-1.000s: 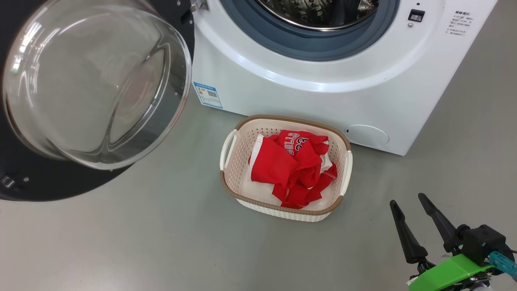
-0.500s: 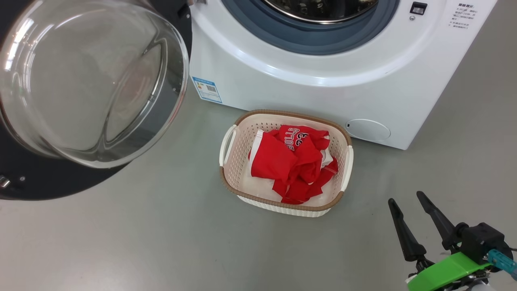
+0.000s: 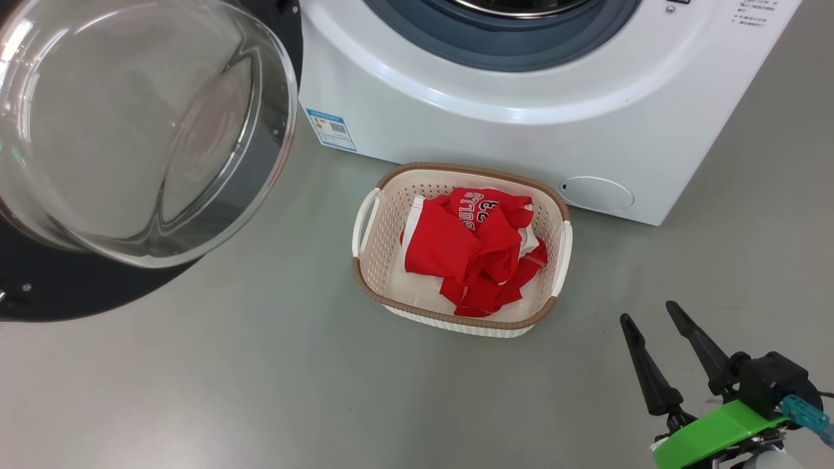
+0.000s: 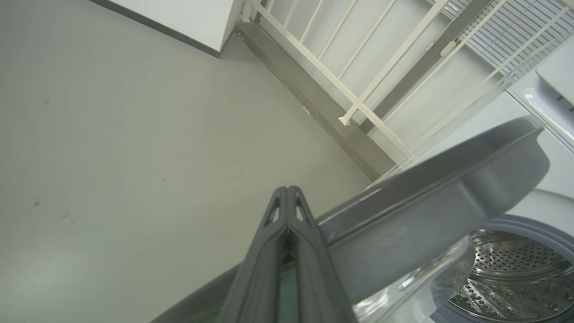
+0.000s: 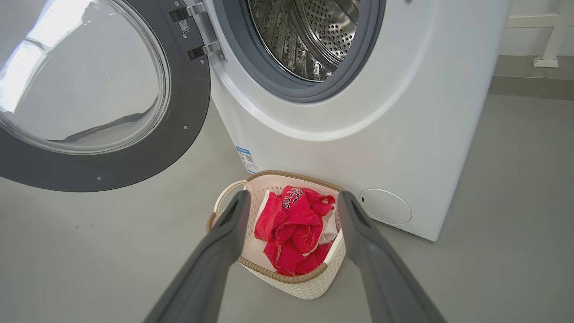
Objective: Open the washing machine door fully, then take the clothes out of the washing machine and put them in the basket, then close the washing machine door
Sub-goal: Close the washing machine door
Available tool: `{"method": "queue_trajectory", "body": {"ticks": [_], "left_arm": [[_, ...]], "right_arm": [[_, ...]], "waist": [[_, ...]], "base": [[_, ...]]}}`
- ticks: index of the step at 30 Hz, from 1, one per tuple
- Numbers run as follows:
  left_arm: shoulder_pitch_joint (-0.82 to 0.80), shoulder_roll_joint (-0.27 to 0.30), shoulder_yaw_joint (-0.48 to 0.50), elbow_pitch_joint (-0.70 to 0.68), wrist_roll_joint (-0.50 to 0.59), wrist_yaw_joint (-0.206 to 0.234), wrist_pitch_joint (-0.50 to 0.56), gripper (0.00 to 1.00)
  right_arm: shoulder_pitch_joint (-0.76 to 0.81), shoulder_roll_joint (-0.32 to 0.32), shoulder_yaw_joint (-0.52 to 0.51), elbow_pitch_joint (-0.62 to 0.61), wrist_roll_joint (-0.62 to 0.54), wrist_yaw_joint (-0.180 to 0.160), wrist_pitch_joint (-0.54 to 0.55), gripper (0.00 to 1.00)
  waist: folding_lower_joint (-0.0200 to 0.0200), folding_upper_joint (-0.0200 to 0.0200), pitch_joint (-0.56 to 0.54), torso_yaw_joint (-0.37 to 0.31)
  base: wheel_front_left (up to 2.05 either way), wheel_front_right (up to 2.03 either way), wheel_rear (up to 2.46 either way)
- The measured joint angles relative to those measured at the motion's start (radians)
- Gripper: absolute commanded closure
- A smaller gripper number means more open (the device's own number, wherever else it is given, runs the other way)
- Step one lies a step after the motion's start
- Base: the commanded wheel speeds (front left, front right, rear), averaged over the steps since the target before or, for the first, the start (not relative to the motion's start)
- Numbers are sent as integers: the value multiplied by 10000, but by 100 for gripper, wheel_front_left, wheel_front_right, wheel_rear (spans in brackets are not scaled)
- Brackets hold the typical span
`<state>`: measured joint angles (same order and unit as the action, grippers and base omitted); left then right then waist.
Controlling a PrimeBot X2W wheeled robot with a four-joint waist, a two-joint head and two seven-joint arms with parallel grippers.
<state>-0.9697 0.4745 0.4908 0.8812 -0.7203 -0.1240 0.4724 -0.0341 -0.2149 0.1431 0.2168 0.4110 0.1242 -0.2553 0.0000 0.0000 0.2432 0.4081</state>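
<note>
The washing machine door (image 3: 65,299) stands swung open at the left, its glass bowl (image 3: 137,124) bulging toward me. The white washing machine (image 3: 488,124) shows its grey gasket and steel drum (image 5: 314,36). In front of it on the floor sits the basket (image 3: 365,280), with the red clothes (image 3: 475,247) and a white cloth piled inside. My right gripper (image 3: 648,312) hangs open at the lower right, apart from the basket (image 5: 287,276) and empty. My left gripper (image 4: 287,190) is shut, its fingers beside the door's dark edge (image 4: 426,188); whether they touch is unclear.
Grey floor (image 3: 260,391) spreads to the left of and before the basket. The round white flap (image 3: 596,193) and blue label (image 3: 331,129) mark the machine's lower front. A white railing (image 4: 358,89) and a wall base run behind the door.
The whole head picture has shifted, so the camera moved; machine and basket sit higher in it. The right gripper stays open in nearly the same spot.
</note>
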Motion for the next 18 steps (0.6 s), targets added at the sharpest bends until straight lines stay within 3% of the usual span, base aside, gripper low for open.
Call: {"method": "queue_trajectory", "body": {"ticks": [9, 18], "left_arm": [[173, 244, -274, -416, -612, 4, 1045, 100], [1458, 445, -1014, -2397, -1802, 8, 2102, 100]], "right_arm": [[-135, -73, 6, 2, 12, 0, 0, 0], [-134, -10, -75, 21, 12, 0, 0, 0]], "waist": [[0, 0, 46, -72], [0, 0, -205, -132]], "base": [[0, 0, 0], [0, 0, 0]]}}
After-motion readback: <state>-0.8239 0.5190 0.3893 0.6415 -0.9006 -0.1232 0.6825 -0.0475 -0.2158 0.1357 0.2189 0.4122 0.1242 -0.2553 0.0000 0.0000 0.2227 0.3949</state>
